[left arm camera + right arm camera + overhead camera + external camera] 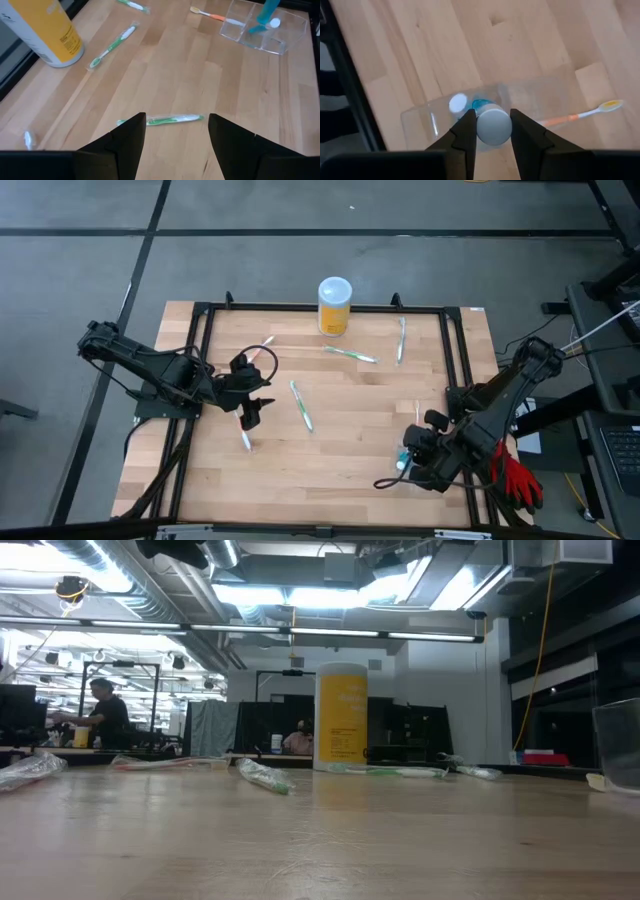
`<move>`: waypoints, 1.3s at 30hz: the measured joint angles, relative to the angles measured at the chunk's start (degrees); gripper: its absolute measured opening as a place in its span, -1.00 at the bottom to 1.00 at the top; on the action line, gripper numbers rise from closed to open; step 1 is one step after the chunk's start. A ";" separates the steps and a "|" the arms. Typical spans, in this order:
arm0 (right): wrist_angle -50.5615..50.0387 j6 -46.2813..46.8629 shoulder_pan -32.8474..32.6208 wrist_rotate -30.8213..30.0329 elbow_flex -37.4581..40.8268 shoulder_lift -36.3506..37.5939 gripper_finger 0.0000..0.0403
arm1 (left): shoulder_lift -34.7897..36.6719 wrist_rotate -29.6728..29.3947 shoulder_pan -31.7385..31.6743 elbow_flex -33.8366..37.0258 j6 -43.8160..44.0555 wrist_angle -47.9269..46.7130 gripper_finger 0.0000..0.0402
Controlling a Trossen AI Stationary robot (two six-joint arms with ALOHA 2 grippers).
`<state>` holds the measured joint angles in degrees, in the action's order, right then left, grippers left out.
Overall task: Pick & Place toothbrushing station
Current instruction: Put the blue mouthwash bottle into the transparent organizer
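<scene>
Surroundings: grey floor around a pale wooden tabletop (340, 430) with a black frame.
High view: the left tool (250, 395) hangs over the left-centre boards. A green toothbrush (301, 406) lies just to its right, long axis running roughly toward and away from the front edge. More brushes lie farther back, near the yellow jar (334, 306). The right tool (420, 452) sits low at the front right, over the teal tube (404, 460).
Low view: the jar stands mid-picture with brushes lying flat around it; the clear cup (620, 745) shows at the right edge. Part of the left tool shows at the top edge.
Left wrist view: the left tool's fingers (125, 145) stand wide apart and empty. The green toothbrush (165, 119) lies straight ahead between them, crosswise to the gap. The cup (262, 30), standing upright with the tube (267, 12) in it, is well beyond.
Right wrist view: the right tool (492, 131) is clamped on the tube's white cap (494, 126), over the upright cup (485, 107). A pinkish toothbrush (580, 114) lies just beside.
Deciding relation: the left arm is nearer the green brush, and its fingers would likely need turning to close across the handle.
</scene>
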<state>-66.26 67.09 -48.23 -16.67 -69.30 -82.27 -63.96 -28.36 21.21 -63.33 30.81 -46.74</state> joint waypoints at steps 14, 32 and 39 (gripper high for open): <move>4.11 -8.01 -0.15 6.02 3.04 -0.03 -0.52 | 0.00 0.15 0.00 0.00 -0.09 -0.03 0.06; 9.77 -12.72 1.25 5.72 3.06 -0.03 -0.54 | 0.00 -0.49 -0.85 0.00 0.37 -1.52 0.06; 12.02 -12.02 1.58 5.54 3.08 -0.03 -0.54 | 0.00 0.91 -2.60 0.00 -0.97 -0.81 0.06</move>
<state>-54.24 55.07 -46.65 -11.14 -66.22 -82.30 -63.96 -27.45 18.61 -63.33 29.84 -47.55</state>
